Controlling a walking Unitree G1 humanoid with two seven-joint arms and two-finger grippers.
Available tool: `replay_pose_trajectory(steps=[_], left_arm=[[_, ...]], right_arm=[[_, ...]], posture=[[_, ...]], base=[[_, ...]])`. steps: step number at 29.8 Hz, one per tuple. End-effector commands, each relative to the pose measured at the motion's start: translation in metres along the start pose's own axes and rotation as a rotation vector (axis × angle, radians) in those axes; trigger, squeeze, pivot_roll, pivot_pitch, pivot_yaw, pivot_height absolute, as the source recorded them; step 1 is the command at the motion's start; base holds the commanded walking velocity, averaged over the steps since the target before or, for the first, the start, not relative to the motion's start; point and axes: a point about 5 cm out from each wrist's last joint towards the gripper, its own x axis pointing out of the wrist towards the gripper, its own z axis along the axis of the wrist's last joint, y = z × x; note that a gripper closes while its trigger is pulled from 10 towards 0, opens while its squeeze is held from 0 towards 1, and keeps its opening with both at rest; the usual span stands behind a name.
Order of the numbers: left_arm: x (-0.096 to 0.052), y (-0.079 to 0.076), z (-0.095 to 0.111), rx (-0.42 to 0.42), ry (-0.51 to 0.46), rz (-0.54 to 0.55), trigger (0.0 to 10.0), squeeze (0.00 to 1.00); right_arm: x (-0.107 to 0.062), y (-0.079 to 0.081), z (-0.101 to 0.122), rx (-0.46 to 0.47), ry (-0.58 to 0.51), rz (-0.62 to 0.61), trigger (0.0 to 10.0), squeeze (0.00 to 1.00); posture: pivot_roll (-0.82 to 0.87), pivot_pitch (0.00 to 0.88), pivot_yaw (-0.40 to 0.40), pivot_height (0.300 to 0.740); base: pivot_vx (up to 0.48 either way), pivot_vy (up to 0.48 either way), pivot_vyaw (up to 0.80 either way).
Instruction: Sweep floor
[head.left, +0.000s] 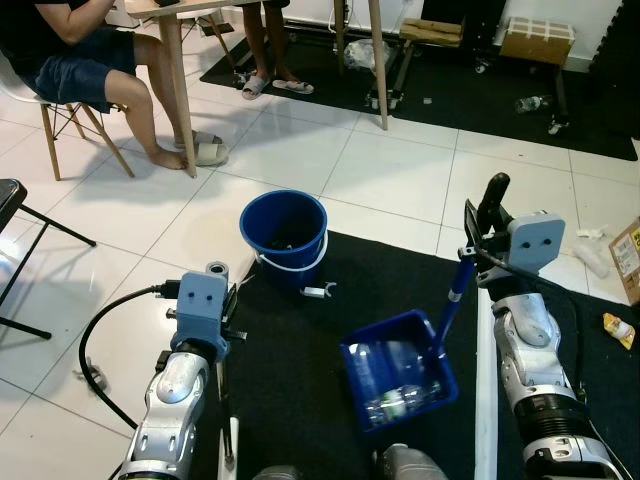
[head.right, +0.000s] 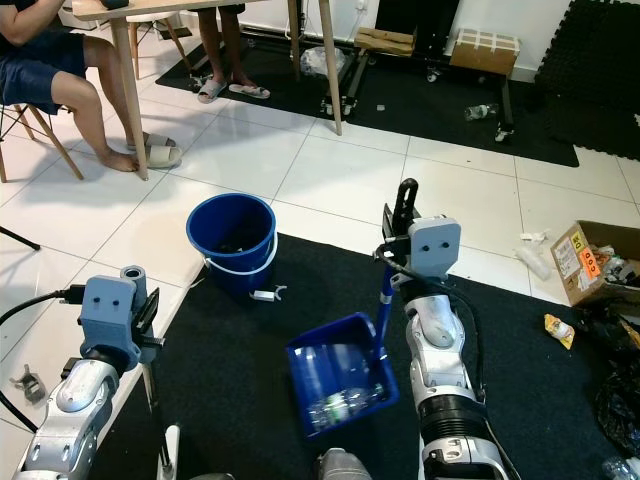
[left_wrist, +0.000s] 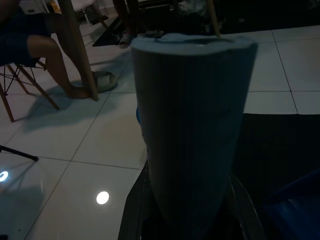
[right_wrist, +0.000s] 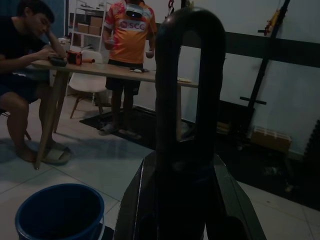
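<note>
Down on the black floor mat (head.left: 300, 400), the blue plastic dustpan (head.left: 398, 372) sits tilted between the two arms, with clear plastic bottles and scraps lying inside it. Its blue upright handle (head.left: 455, 295) rises to the right gripper (head.left: 488, 228), whose fingers are closed around the handle's black looped top (right_wrist: 187, 75). The left gripper (left_wrist: 192, 220) holds a thick grey cylindrical grip (left_wrist: 192, 125) between its fingers, which clasp it on both sides; below the arm a thin pole runs down toward the floor in the left eye view. A round blue plastic bucket (head.left: 284, 236) with a white bail handle stands at the mat's far edge, just beyond the dustpan, partly on the white tiled floor (head.left: 380, 170). Farther off, a seated person (head.left: 70, 60) and a standing person (right_wrist: 131, 50) are at a wooden tabletop (right_wrist: 115, 70). A cardboard box (head.right: 590, 262) with litter around it lies to the robot's right.
</note>
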Motion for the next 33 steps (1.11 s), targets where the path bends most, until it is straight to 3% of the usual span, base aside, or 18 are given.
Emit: replay_pose_trajectory(steps=[1,2,8,16,33], left_arm=[[0.002,-0.002,0.005,0.010,-0.016,-0.010,10.0,0.00],[0.002,-0.003,0.005,0.010,-0.016,-0.011,10.0,0.00],[0.002,-0.003,0.005,0.011,-0.015,-0.013,10.0,0.00],[0.006,-0.007,0.008,0.011,-0.025,-0.029,10.0,0.00],[0.009,-0.010,0.010,0.018,-0.030,-0.046,10.0,0.00]], right_arm=[[0.004,-0.001,0.006,0.065,-0.032,-0.021,10.0,0.00],[0.004,-0.002,0.006,0.108,-0.031,-0.035,10.0,0.00],[0.004,-0.005,0.006,0.165,-0.034,-0.056,10.0,0.00],[0.004,-0.014,0.012,0.514,-0.065,-0.093,10.0,0.00],[0.004,-0.019,0.016,0.553,-0.078,-0.087,10.0,0.00]], posture=[[0.07,0.033,0.006,0.740],[0.07,0.033,0.006,0.740],[0.07,0.033,0.008,0.740],[0.06,0.033,0.017,0.740],[0.06,0.027,0.022,0.740]], base=[[0.000,0.000,0.00],[0.000,0.000,0.00],[0.000,0.000,0.00],[0.000,0.000,0.00],[0.000,0.000,0.00]])
